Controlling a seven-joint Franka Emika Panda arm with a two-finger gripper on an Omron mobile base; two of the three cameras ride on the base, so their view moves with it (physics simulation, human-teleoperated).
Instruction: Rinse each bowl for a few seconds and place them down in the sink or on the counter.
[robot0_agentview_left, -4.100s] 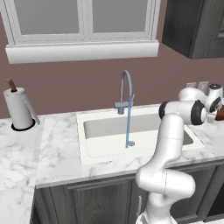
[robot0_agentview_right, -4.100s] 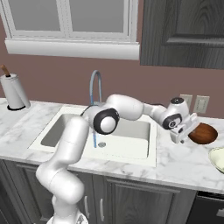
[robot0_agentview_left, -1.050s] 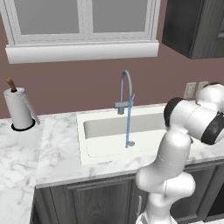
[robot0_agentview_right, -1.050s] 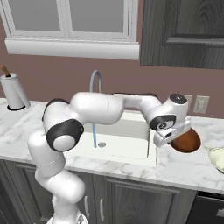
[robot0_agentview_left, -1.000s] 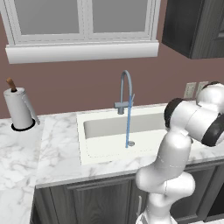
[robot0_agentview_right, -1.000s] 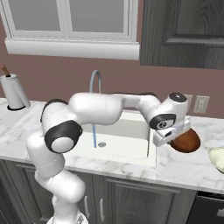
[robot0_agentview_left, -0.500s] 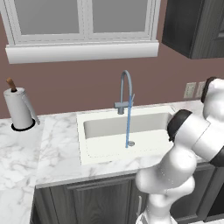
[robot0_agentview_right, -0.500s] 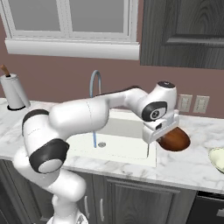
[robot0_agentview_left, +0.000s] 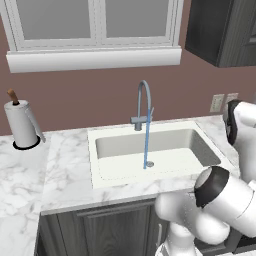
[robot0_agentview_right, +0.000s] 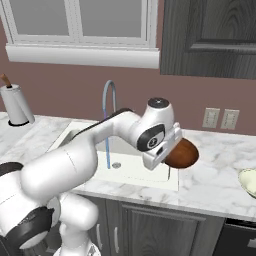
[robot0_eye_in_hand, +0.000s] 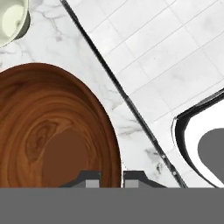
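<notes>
Your gripper (robot0_eye_in_hand: 109, 176) is clamped on the rim of one brown bowl (robot0_agentview_right: 181, 153), jaws nearly closed with the rim between them. In your right base view the bowl hangs in the air over the counter (robot0_agentview_right: 215, 187), just right of the sink (robot0_agentview_right: 130, 176).

Left base view gives you what the others lack: the whole basin. It also shows the drain and one paper towel roll (robot0_agentview_left: 21, 128) on the counter's left end. Water runs in a thin stream from the faucet (robot0_agentview_left: 143, 104) into the basin.

Hand view alone shows you the bowl's inside: wood grain, a flat round base. It also shows one pale green dish (robot0_eye_in_hand: 11, 19) on the marble at top left.

Count: one brown bowl, one pale dish, one faucet, one sink, two wall outlets (robot0_agentview_right: 220, 118).
</notes>
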